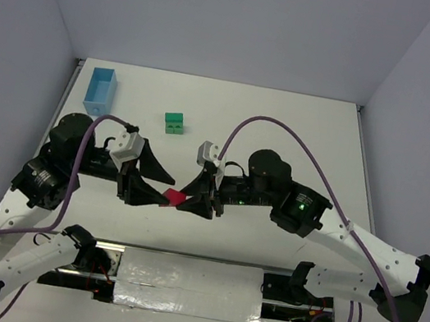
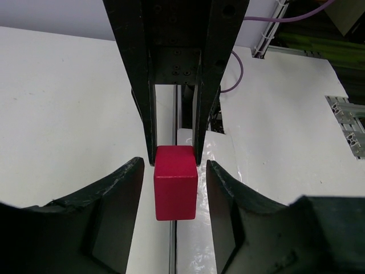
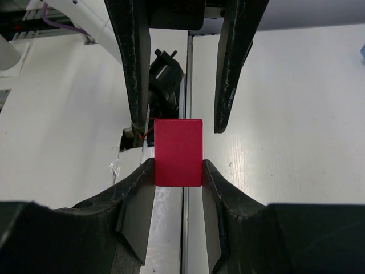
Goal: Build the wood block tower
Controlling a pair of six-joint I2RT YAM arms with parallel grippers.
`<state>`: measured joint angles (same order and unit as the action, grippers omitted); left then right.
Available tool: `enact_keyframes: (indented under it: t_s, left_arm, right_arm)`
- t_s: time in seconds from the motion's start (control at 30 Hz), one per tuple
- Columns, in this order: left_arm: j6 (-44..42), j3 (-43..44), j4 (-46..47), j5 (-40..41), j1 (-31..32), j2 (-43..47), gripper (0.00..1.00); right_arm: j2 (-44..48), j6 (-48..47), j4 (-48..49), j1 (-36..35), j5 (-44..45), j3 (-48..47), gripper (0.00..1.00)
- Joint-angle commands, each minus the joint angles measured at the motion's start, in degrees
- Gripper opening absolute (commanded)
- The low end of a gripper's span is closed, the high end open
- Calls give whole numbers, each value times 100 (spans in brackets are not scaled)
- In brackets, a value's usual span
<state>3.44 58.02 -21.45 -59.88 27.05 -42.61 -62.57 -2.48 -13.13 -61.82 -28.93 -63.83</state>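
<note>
Handover point at the near middle of the worktop point(image 1: 287, 132). The two arms meet tip to tip, with the red block point(image 3: 178, 152) between them. The right hand point(image 3: 178, 168) is narrow and holds the red block: both of its fingers point(image 3: 137, 194) press flat against opposite sides of the block. The left hand point(image 2: 174, 171) comes from the opposite side and brackets the same block at half width. Its fingers point(image 2: 114, 205) stand just beside the block, with a bare gap showing on each side in the left wrist view. The block is held clear of the worktop. The green blocks point(image 1: 174, 123), bearing dark marks, sit together on the worktop beyond the hands, well apart from the red block. A blue box point(image 1: 100, 91) lies at the far left, apart from the green blocks.
</note>
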Motion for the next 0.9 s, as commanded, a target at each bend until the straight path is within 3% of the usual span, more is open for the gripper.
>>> enact_keyframes:
  t_s: [0.0,0.1,0.23,0.37,0.63,0.73,0.77,0.83,0.87]
  left_arm:
    - [-19,25,177,-86,29,-10,60]
    - [-45,-1,124,-7,29,-28,63]
    - [-2,8,185,-42,37,-63,57]
    - [-63,60,72,20,29,-107,61]
    - [-116,60,-26,90,37,-125,59]
    - [-107,95,-43,134,37,-125,49]
    - [-107,130,-43,125,37,-151,33]
    - [-98,157,-43,90,37,-169,22]
    - [-89,192,-35,90,37,-186,10]
  right_arm:
    - [113,-60,152,21,10,-261,0]
    - [148,-68,179,21,-16,-244,0]
    - [131,-68,188,21,1,-252,0]
    - [166,-86,188,21,45,-252,0]
    - [227,-130,117,21,168,-252,0]
    - [227,-147,82,21,221,-244,0]
    - [227,-147,91,21,212,-226,0]
    - [210,-139,82,21,212,-226,0]
    - [192,-147,91,21,212,-235,0]
